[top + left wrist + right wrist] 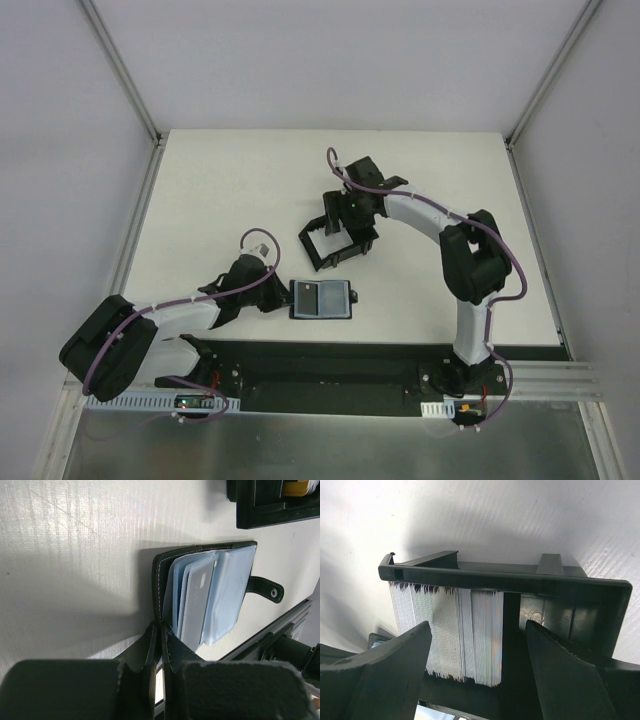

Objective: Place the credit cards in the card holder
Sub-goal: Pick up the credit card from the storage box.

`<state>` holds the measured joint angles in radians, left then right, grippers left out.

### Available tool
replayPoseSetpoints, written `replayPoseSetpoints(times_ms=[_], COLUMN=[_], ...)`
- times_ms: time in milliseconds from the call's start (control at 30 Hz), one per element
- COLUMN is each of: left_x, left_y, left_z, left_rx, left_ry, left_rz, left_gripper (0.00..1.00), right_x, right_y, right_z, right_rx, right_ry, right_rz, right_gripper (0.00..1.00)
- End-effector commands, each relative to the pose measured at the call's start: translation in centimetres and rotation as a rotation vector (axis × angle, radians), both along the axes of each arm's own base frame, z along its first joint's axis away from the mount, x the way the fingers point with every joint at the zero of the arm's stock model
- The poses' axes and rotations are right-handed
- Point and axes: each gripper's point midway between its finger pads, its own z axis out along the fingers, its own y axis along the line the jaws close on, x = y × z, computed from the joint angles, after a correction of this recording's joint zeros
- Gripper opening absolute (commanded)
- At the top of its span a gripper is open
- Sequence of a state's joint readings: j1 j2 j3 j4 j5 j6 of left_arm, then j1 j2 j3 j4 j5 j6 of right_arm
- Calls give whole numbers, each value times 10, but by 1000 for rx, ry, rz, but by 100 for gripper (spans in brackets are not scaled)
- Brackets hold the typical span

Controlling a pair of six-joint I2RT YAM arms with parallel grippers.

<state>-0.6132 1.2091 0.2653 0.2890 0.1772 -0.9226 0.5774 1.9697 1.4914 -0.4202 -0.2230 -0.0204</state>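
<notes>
Credit cards [455, 630], thin pale whitish rectangles, stand on edge in a stack inside the black walled tray [505, 577] on the white desk [230, 190]; my right hand [477, 627] hangs over them, released, fingers wide apart. Small flat black folding card holder [230, 580] lies open near the tray, one pale card [197, 600] in its bluish sleeves, cover edge grasped by my left hand [160, 630].

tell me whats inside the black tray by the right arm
A packed row of pale credit cards stands on edge in one part of the tray; the rest looks bare. The open right tool covers the near corners with its fingers.
</notes>
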Motion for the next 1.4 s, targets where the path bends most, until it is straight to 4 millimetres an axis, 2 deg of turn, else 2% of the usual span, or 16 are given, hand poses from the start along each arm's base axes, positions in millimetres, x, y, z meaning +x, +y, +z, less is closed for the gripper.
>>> replayPoseSetpoints(times_ms=[0,167,333,467,700,1100,1233,1367], left_x=[-23,-23,-24,-24,-23,-22,-23,-22], left_y=[33,33,33,32,32,30,30,29], left_z=[-34,-35,-35,-35,-34,-35,-36,-35], left_rx=[159,162,163,162,160,163,164,162], left_ry=[100,101,103,102,98,107,110,109], left_rz=[3,3,-4,-6,-7,-17,-18,-19], left_gripper=[0,0,0,0,0,0,0,0], right_x=[-7,-13,-16,-16,-13,-14,-14,-13], right_y=[2,3,10,15,12,12,11,9], right_z=[-4,-12,-9,3,21,30,31,33], right_rx=[21,26,66,115,157,199,203,207], right_ry=[30,74,91,93,68,64,66,59], right_rz=[20,11,36,21,16,8,5,0], right_gripper=[80,81,80,73,64,50,49,42])
